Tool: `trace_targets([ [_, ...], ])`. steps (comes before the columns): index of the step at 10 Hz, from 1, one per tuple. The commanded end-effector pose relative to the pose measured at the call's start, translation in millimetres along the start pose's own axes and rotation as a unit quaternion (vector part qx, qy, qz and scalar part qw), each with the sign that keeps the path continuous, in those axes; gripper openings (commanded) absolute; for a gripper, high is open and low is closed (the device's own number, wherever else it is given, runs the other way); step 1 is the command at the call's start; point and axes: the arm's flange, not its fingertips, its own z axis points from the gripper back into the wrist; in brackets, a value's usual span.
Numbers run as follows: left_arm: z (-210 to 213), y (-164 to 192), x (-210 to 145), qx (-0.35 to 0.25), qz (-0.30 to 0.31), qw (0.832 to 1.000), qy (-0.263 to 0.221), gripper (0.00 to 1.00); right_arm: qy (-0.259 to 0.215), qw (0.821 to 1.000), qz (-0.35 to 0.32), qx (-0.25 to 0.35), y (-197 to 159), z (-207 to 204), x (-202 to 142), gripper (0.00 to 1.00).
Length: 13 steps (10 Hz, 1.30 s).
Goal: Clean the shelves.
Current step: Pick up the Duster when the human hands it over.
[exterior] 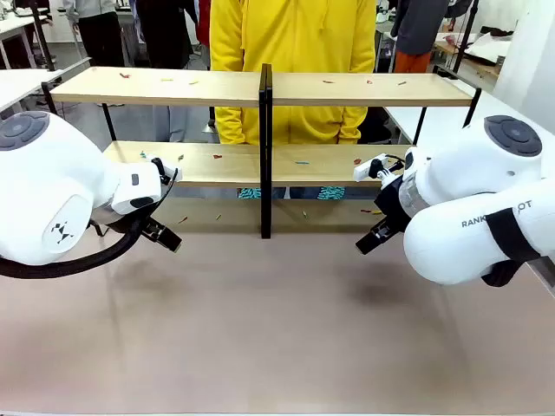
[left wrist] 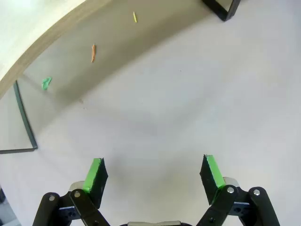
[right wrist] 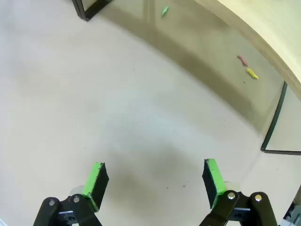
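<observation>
The shelves (exterior: 199,87) span the far side of the table: two light-wood boards in a black frame with a centre post (exterior: 266,147). Small coloured scraps lie on the top board (exterior: 328,82) and on the lower board (exterior: 218,157). My left gripper (exterior: 167,237) hangs open over the tabletop in front of the shelves' left half. In the left wrist view, nothing is between its fingers (left wrist: 96,174). My right gripper (exterior: 368,241) hangs open in front of the right half, with its pads (right wrist: 212,179) empty.
A person in a yellow top (exterior: 295,35) stands behind the shelves. Loose scraps lie on the table under the lower board: green (left wrist: 45,83), orange (left wrist: 92,52), yellow (left wrist: 134,17), green (right wrist: 164,10), pink (right wrist: 242,60). Thin black frame legs (right wrist: 275,127) stand at the ends.
</observation>
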Motion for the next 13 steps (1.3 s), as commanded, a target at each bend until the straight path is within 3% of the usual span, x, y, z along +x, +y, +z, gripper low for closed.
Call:
trace_targets([
  [1, 0, 0, 0, 0.0, 0.0, 1.0, 0.0, 1.0, 0.0, 1.0, 0.0, 0.0, 0, 0, 0, 1.0],
  [12, 0, 0, 0, 0.0, 0.0, 1.0, 0.0, 1.0, 0.0, 1.0, 0.0, 0.0, 0, 0, 0, 1.0],
  [13, 32, 5, -5, 0.0, -0.031, 0.999, -0.022, 1.0, -0.028, 0.999, 0.021, 0.015, 0, 25, 8, 1.0],
])
